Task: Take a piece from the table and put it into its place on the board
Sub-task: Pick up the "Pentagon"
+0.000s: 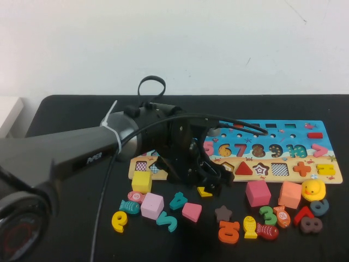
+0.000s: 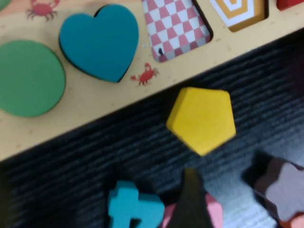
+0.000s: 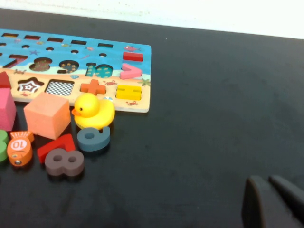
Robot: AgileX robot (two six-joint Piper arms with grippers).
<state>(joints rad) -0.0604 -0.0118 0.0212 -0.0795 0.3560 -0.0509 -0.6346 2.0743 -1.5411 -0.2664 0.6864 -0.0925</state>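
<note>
The yellow pentagon piece [image 2: 202, 118] lies flat on the black table [image 1: 71, 109], just off the board's near edge and free of any grip. In the high view only its corner [image 1: 204, 191] shows under my left gripper [image 1: 212, 184]. That gripper hangs low over it and is open, with one dark finger [image 2: 191, 199] beside the piece. The board [image 1: 327, 176] [image 2: 95, 109] holds a green circle, a teal heart, an empty checkered cut-out and an orange-striped pentagon cut-out [image 2: 240, 9]. My right gripper [image 3: 273, 190] is shut, over bare table right of the board [image 3: 142, 80].
Loose pieces crowd the table in front of the board: a yellow cube [image 1: 142, 181], pink cubes [image 1: 258, 193], an orange cube [image 1: 290, 194], a yellow duck [image 1: 313, 189], a brown star [image 1: 223, 213], a pink flat piece [image 1: 191, 211], a teal number [image 1: 178, 201] and several other numbers.
</note>
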